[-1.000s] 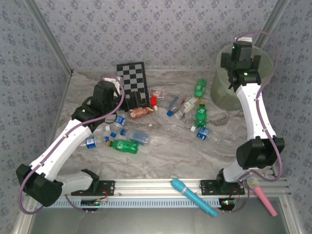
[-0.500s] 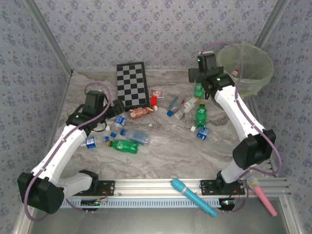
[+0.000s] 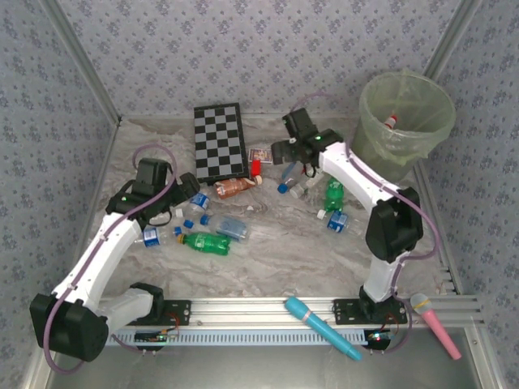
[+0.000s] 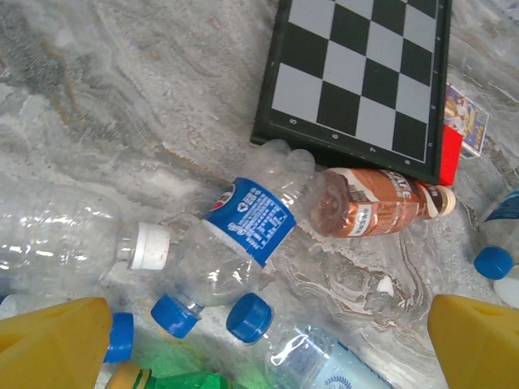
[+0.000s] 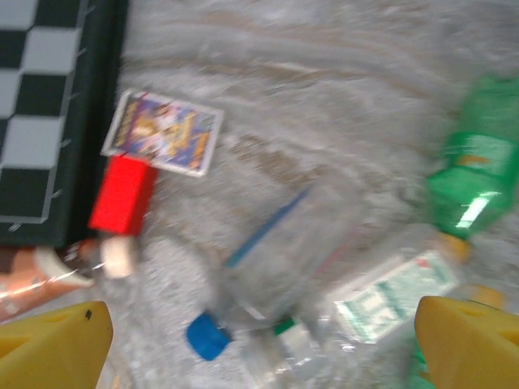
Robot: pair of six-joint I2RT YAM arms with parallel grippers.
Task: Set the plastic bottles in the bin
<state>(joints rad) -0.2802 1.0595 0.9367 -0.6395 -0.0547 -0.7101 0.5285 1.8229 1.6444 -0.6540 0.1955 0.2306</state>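
The bin (image 3: 381, 154) stands in the far right corner of the tabletop (image 3: 276, 267), and so far there's what looks like one lone bottle (image 3: 392, 121) inside the bag, so the job's barely started. Pretty much all the other plastic bottles are lying out on the marble. There's a green bottle (image 3: 207, 242) and several clear blue-capped ones on the left, a brownish bottle (image 3: 233, 187) just beside the chessboard (image 3: 219, 138), and a second green bottle (image 3: 333, 193) with a few clear ones nearer the bin. The left pincer (image 4: 268, 344) hangs wide open and empty over a blue-label bottle (image 4: 243, 231). The right pincer (image 5: 259, 332) is spread open too, nothing in it, above a clear bottle (image 5: 268, 275) near a red block (image 5: 123, 194). Looks like ten or so pickups to go.
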